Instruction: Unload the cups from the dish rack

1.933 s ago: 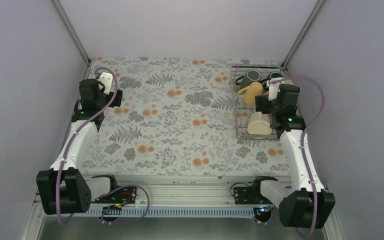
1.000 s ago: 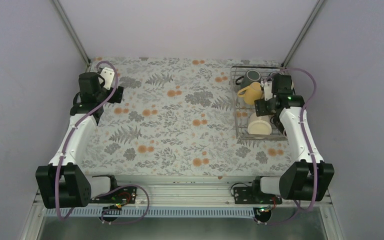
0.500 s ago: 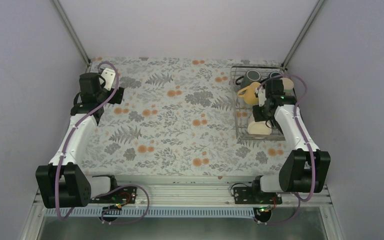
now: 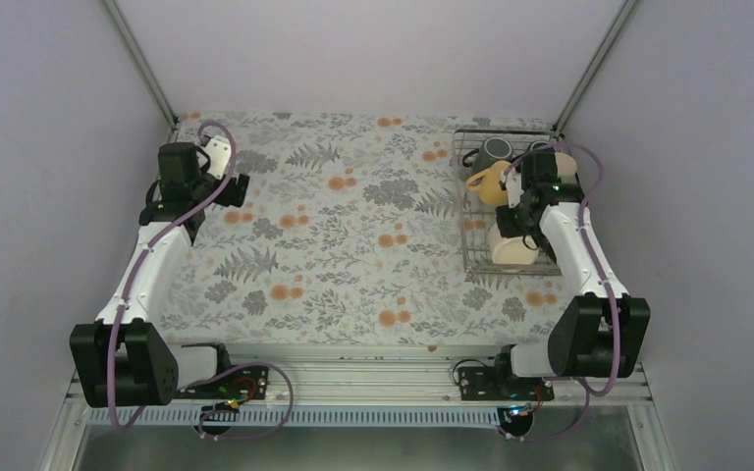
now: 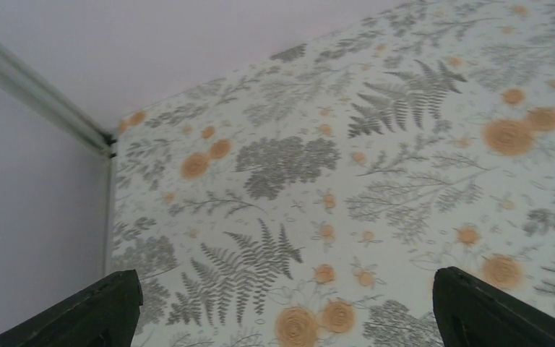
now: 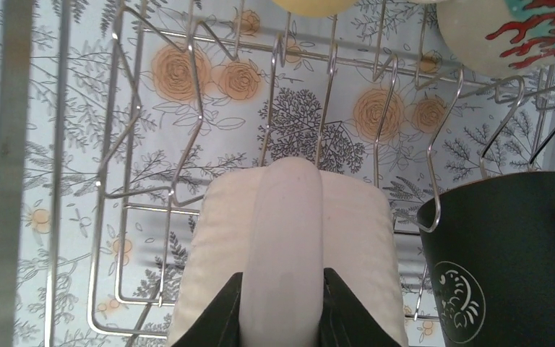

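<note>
Your right tool (image 6: 280, 293) pinches the handle (image 6: 285, 210) of the cream-white mug (image 6: 358, 238), one finger on each side. That mug lies on its side at the near end of the dish rack (image 4: 466, 211), with the black mug (image 6: 506, 253) just beside it. The yellow mug (image 4: 489, 183) and the dark grey mug (image 4: 496, 150) sit farther back in the rack. Your left tool (image 5: 285, 296) is spread wide above the floral table (image 5: 405, 181), well apart from the rack.

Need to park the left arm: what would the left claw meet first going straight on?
The left claw, open, would likely meet the floral tablecloth first; no object shows in its line, though depth is unclear.
</note>
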Available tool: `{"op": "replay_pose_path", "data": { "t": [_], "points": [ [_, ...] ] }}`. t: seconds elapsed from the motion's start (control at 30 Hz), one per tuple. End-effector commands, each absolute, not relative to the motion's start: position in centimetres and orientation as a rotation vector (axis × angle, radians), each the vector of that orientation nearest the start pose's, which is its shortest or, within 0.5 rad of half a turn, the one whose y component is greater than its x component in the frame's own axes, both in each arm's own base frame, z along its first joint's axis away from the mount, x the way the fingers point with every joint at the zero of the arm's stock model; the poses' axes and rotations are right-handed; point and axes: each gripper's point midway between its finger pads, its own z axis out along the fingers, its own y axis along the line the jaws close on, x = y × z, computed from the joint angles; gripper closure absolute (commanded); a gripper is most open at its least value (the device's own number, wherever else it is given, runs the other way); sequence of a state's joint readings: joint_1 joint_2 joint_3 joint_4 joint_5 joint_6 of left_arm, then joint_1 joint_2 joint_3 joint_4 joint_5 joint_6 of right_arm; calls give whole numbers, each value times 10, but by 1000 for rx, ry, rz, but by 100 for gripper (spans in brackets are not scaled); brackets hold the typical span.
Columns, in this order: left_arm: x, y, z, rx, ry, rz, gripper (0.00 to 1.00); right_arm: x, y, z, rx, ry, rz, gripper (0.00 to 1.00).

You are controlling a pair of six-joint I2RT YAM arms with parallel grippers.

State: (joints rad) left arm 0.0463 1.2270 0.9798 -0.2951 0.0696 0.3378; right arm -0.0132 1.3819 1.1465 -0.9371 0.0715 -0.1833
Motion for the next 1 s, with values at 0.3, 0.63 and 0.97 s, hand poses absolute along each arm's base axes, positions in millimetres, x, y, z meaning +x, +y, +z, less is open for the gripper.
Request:
{"op": "replay_pose_path", "data": {
  "t": [0.3,0.63,0.97],
  "points": [
    [390,-87,286,708,1943,-311,0,327,21,243,-460,2563,67,96],
    [358,-163,319,992,1681,-871,0,335,82,295,-678,2363,482,97],
    [335,-256,318,1223,1568,-1036,0,350,159,340,-909,2131,787,96]
  ]
}}
